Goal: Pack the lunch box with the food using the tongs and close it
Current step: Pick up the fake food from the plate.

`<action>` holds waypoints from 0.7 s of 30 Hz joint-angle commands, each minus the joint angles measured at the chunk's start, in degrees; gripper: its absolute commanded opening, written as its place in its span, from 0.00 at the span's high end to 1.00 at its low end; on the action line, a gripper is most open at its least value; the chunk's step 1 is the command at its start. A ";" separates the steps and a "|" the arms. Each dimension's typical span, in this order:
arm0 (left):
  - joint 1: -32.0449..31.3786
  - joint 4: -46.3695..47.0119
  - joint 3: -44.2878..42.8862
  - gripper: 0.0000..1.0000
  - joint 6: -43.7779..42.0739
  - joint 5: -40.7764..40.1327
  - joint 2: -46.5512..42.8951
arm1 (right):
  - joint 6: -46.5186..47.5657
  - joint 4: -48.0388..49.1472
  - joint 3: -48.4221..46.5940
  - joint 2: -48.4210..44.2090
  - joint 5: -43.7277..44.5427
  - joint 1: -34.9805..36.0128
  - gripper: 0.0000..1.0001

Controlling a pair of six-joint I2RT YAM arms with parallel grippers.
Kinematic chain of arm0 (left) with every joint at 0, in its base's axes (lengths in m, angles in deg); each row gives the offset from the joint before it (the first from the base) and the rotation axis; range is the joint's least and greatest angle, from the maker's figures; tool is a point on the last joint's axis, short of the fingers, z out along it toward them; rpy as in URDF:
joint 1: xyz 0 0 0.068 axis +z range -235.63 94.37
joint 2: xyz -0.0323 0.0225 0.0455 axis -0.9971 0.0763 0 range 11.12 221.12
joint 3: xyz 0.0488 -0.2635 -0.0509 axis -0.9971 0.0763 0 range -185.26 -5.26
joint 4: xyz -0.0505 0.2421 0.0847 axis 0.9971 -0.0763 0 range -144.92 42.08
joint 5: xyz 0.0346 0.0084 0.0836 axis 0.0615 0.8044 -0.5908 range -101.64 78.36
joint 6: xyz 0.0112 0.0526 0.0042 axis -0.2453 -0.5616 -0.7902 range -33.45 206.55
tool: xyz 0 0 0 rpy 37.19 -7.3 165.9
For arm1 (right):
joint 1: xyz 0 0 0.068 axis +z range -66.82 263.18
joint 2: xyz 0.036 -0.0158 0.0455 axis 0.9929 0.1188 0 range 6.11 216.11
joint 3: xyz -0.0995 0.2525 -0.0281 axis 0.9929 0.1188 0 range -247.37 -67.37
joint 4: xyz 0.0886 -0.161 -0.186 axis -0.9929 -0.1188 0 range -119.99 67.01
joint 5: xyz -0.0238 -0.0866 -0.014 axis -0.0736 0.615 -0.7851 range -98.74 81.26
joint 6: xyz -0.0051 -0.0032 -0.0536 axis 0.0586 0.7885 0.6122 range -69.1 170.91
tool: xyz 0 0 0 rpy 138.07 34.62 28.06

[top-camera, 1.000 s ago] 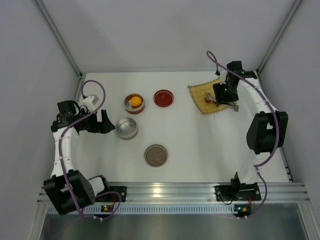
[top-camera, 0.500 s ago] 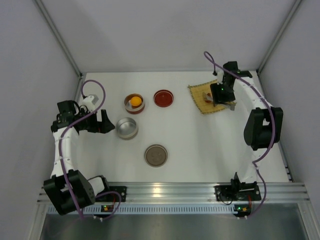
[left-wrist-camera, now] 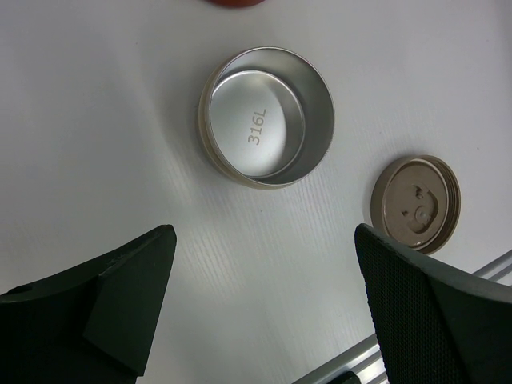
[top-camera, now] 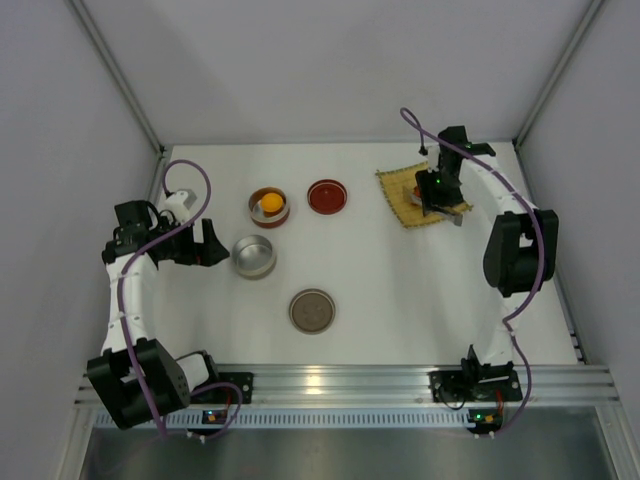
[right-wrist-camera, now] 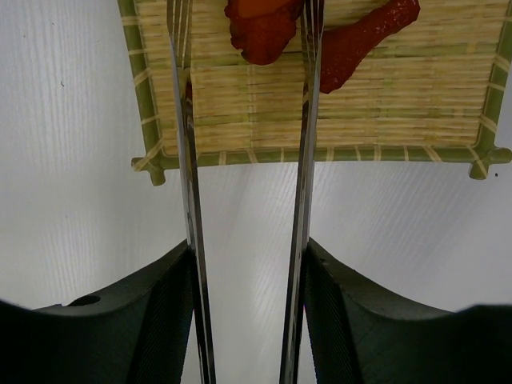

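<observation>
here, slim silvery tongs (right-wrist-camera: 304,160), perhaps ridged.

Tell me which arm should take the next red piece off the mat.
Right. The right gripper holds the tongs, whose arms reach over the mat and straddle a red piece. The left gripper hangs open by the empty tin, far from the mat, with no tool.

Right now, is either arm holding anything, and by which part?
The right arm holds the tongs, jaws squeezing the outer sides of both prongs partway along. The left arm's jaws are open and empty.
</observation>
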 commanded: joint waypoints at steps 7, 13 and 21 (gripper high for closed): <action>0.16 2.43 -0.81 0.02 -0.02 0.05 -0.38 | -0.72 3.22 -1.34 -0.05 0.12 0.77 0.54; 0.16 2.43 -0.64 0.02 -0.19 -0.13 -0.47 | 0.25 2.78 -1.08 -1.02 1.26 0.77 0.61; 0.16 2.61 -0.64 0.02 -0.02 0.22 -0.47 | 1.13 2.34 -0.02 -0.76 1.70 0.69 0.47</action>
